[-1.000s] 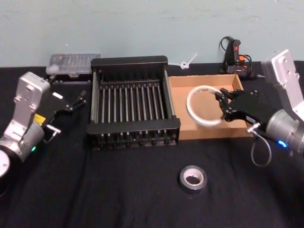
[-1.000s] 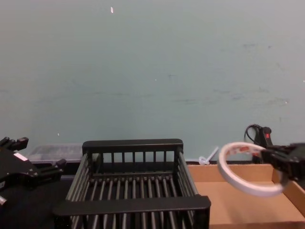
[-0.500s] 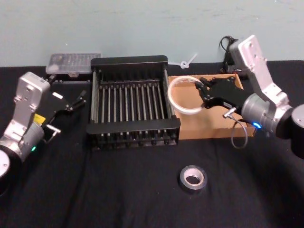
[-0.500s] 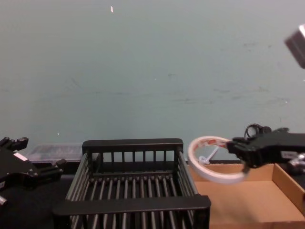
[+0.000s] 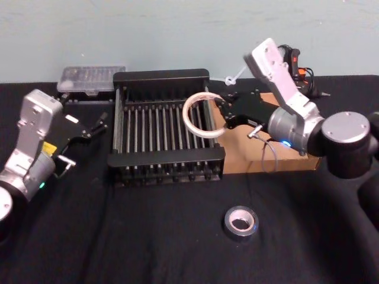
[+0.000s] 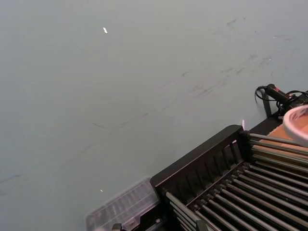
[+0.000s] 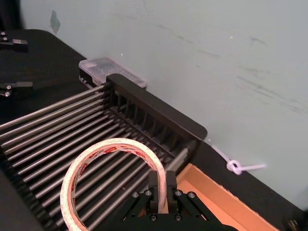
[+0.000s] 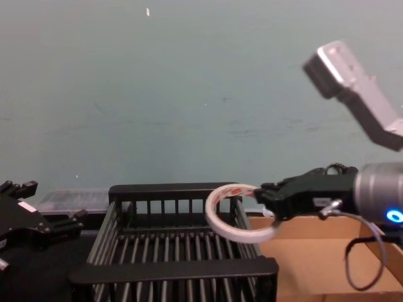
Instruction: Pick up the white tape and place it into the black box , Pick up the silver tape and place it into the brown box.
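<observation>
Above slatted black box (image 5: 167, 127) | right end effector (image 5: 221, 113) pinching thin translucent white tape (image 5: 202, 115) ring | left end effector (image 5: 98, 125) spread

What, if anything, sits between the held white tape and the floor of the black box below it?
Nothing visible does. The right hand holds the white tape above the right part of the black box, whose barred floor beneath it is bare. The left hand is off to the box's left.
</observation>
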Controlling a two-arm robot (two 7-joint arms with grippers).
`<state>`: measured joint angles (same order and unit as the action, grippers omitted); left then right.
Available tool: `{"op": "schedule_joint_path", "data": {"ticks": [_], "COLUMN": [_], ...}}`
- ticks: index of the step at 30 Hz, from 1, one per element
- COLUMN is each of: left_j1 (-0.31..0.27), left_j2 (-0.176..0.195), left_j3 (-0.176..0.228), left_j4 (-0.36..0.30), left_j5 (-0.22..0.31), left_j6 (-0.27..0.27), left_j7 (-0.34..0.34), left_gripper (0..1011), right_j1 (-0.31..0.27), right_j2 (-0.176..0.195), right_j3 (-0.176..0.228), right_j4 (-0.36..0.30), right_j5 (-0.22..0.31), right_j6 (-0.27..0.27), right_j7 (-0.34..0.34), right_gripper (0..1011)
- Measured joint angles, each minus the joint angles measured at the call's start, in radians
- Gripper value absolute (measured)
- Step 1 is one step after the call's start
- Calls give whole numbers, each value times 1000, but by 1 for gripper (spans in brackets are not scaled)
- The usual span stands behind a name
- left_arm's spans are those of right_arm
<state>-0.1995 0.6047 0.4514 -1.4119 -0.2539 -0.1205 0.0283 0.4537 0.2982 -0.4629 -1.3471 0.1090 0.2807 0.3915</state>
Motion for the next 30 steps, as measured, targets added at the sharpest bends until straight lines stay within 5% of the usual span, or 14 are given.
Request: {"op": "schedule_joint_path", "data": {"ticks": [15, 30], "left_j1": [0, 0], "left_j2": [0, 0], "left_j3": [0, 0], "left_j4": [0, 0], "left_j5": [0, 0], "left_j6": [0, 0], "left_j7": [0, 0], "left_gripper": [1001, 1001], "right_j1": [90, 86], "right_j2": [-81, -76], "right_j3": [-54, -51], "right_j4": [132, 124], "right_j5": [-44, -42], "right_j6": [-24, -24], "right_j7": [27, 28], "right_gripper": [104, 104]}}
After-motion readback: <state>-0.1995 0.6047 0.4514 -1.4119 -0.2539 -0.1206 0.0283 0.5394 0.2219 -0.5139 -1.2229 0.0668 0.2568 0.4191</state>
